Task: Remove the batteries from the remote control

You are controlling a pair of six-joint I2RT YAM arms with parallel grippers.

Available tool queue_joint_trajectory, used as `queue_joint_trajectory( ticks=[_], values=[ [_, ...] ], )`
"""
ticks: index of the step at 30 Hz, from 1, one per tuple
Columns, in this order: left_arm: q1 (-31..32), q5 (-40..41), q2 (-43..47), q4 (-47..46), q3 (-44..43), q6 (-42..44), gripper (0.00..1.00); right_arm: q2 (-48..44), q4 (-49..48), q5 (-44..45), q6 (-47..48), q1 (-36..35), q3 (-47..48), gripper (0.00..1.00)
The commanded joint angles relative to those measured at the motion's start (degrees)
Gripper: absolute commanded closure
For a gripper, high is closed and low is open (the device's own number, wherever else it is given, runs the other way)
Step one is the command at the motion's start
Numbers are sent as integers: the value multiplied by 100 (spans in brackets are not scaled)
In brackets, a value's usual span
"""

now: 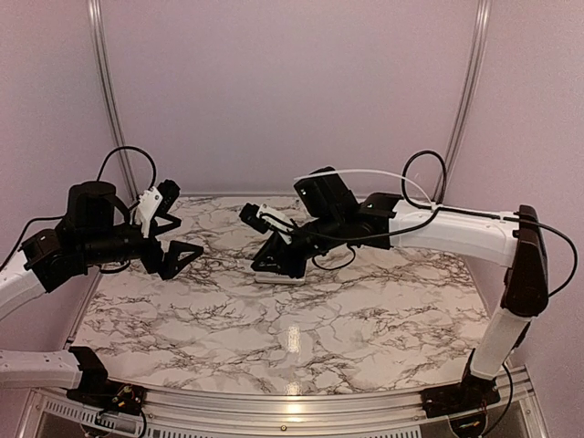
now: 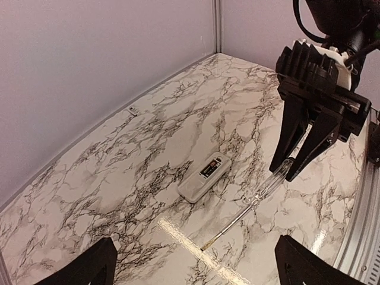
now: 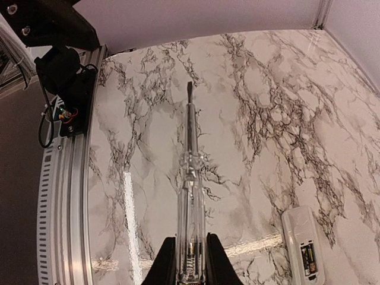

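Top view: the left gripper (image 1: pixel 182 260) hangs above the left side of the marble table (image 1: pixel 365 319) with its fingers spread wide and nothing between them. The right gripper (image 1: pixel 269 263) is well above the middle of the table and hides most of the remote control (image 1: pixel 290 280), which shows only as a white sliver on the surface at its tip.

Left wrist view: the remote lies flat on the table, back side up, with its dark recess exposed. Higher up, the right gripper's fingers are pressed together on the clear handle of a screwdriver (image 2: pixel 261 193). The blade slants away from the remote and its tip sits above the tabletop, apart from the remote.

Right wrist view: the screwdriver runs straight out from the pinching fingers. The remote sits at the lower right corner with the compartment open, and the batteries (image 3: pixel 307 259) are seated in the recess.

No cover shows on the compartment, so the opening step looks done. No battery is out yet, so levering them free with the blade and lifting them clear is the work left
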State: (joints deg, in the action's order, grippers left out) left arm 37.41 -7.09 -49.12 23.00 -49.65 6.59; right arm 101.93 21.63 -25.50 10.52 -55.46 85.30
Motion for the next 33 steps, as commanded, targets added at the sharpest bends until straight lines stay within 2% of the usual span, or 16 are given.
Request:
queue_joint_trajectory(
  ticks=[1, 4, 9, 13, 19, 25, 33],
  values=[
    [8, -1252, -484, -308, -199, 1278, 3, -388, 740, -28, -17, -52, 3, 100],
    [88, -1498, -855, -199, -422, 1559, 5, -591, 990, 113, 0, -60, 48, 100],
    [304, -1778, -1399, -193, -767, 1827, 13, -810, 1427, 109, 180, -59, 113, 100],
    [431, -2177, -1921, 138, -1194, 2062, 23, -932, 1665, 151, 362, -56, 198, 100],
    [727, -2347, -2502, 555, -1608, 2374, 38, -982, 1906, 386, 553, -61, 408, 100],
    [866, -2450, -2731, 760, -1707, 2441, 42, -1006, 2029, 486, 712, -66, 624, 100],
    [941, -2343, -3041, 925, -2065, 2778, 64, -1100, 2051, 213, 771, -61, 611, 100]
  ],
)
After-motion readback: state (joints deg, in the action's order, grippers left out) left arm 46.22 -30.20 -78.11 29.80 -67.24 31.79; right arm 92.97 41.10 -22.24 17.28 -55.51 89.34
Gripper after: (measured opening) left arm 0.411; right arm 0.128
